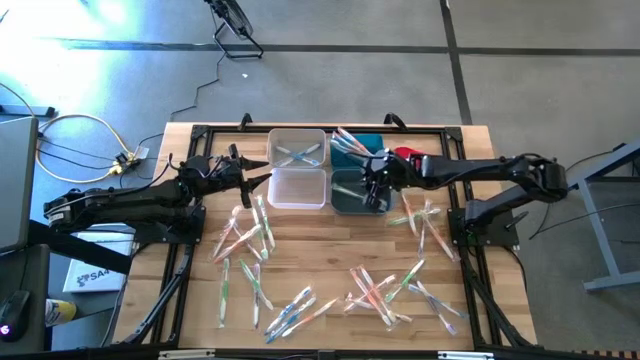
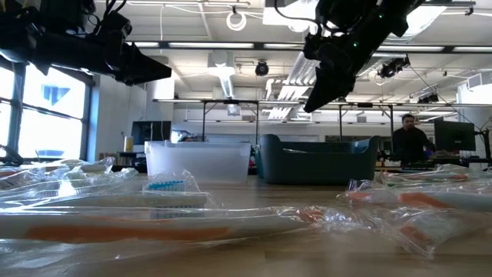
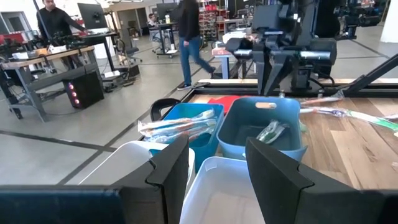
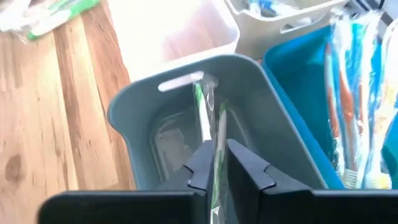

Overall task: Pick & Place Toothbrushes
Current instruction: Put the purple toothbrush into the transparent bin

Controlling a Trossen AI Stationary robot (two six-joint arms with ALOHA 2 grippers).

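Observation:
Wrapped toothbrushes (image 1: 245, 235) lie scattered over the wooden table, with more near the front (image 1: 380, 290) and at the right (image 1: 425, 220). My right gripper (image 4: 219, 163) hangs shut above the grey-blue bin (image 4: 124, 115), slanting down. A green toothbrush (image 4: 202, 112) lies inside that bin beneath it, leaning on the bin's wall, and shows apart from the fingers in the left wrist view (image 3: 272, 130). My left gripper (image 3: 217, 171) stands open and level, left of the white bins (image 1: 298, 187), with nothing between its fingers.
Four bins stand in a block at the table's far middle. The blue bin (image 4: 354, 93) holds several toothbrushes, and the far white bin (image 1: 297, 148) holds a few. A red piece (image 1: 405, 153) lies to the right of the bins. People move in the room beyond the table (image 3: 189, 37).

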